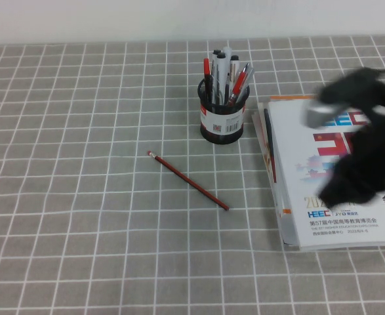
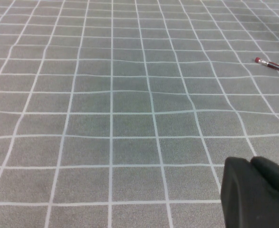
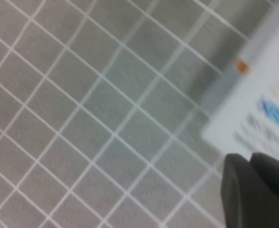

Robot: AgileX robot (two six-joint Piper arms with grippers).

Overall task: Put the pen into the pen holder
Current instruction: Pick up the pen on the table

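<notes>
So far nothing of the task is done. The pen (image 1: 188, 180) lies flat on the desk (image 1: 74, 216) near the middle of the high view, slanting from its pale eraser end at upper left down to its tip at lower right, with nothing touching it. The pen holder (image 1: 222, 119) stands upright above and to the right of it, near but apart, already stocked with other pens and markers (image 1: 226, 75).

The right end effector (image 1: 340, 190) is a blurred dark shape at the right of the frame, over a stack of printed booklets (image 1: 323, 216), well apart from the pen; it is closed and appears to hold nothing. The left end effector (image 2: 255, 194) shows only as a dark corner at the lower right of its wrist view, above bare cloth, with the pen's eraser end at that view's right edge; I cannot tell how it stands.

Everything remains: reaching the pen, grasping, lifting, carrying and dropping it in the holder.
</notes>
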